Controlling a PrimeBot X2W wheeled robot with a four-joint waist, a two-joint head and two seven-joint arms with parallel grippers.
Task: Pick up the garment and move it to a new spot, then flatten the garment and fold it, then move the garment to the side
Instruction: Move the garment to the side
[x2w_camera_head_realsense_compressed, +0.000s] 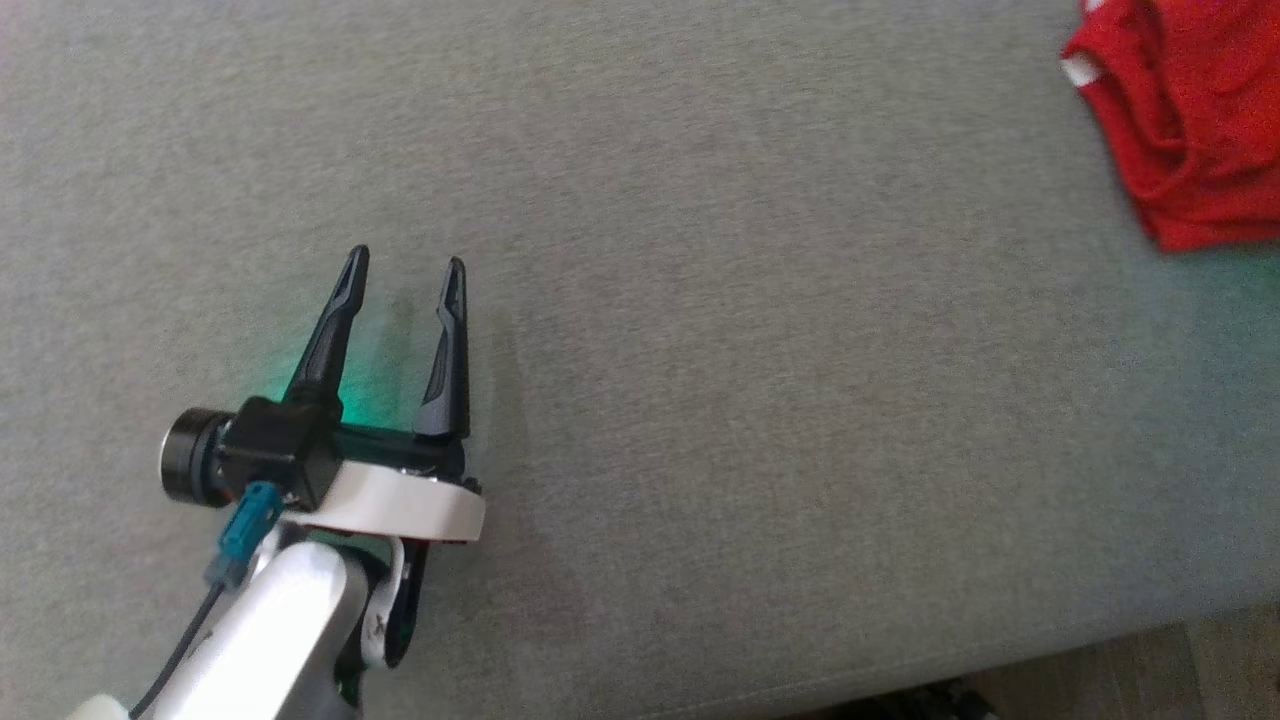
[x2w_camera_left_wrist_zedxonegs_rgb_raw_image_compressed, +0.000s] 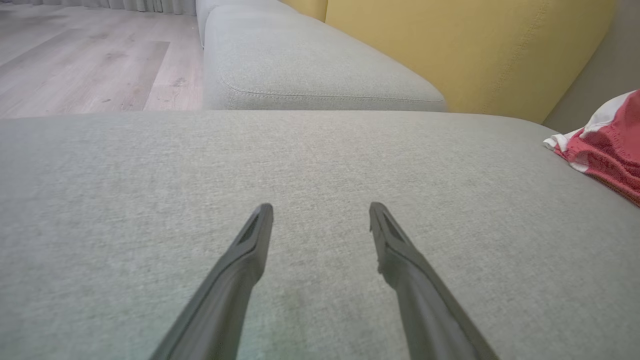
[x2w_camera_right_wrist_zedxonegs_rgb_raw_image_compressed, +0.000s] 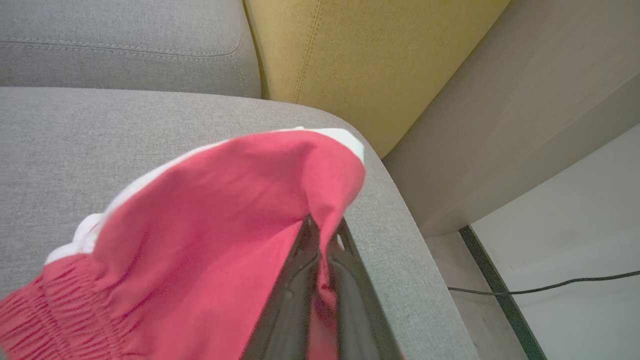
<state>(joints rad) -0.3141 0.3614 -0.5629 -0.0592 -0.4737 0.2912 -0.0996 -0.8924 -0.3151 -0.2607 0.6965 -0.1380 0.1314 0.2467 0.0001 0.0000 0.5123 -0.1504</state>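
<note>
Garment (x2w_camera_right_wrist_zedxonegs_rgb_raw_image_compressed: 225, 210) lies far right, pinched in the right tool (x2w_camera_right_wrist_zedxonegs_rgb_raw_image_compressed: 324, 225).
Left tool (x2w_camera_head_realsense_compressed: 407, 257), spread wide and empty, is well apart across the sofa cushion (x2w_camera_head_realsense_compressed: 700, 350).

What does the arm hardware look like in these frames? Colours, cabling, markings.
Left gripper: two long, tapering black fingers with recessed slots near the tips, on a black block with a cylindrical black camera. A white curved collar joins the glossy white forearm. Teal connector feeds a black cable; green light glows at the base. Right gripper: glossy dark fingers.
</note>
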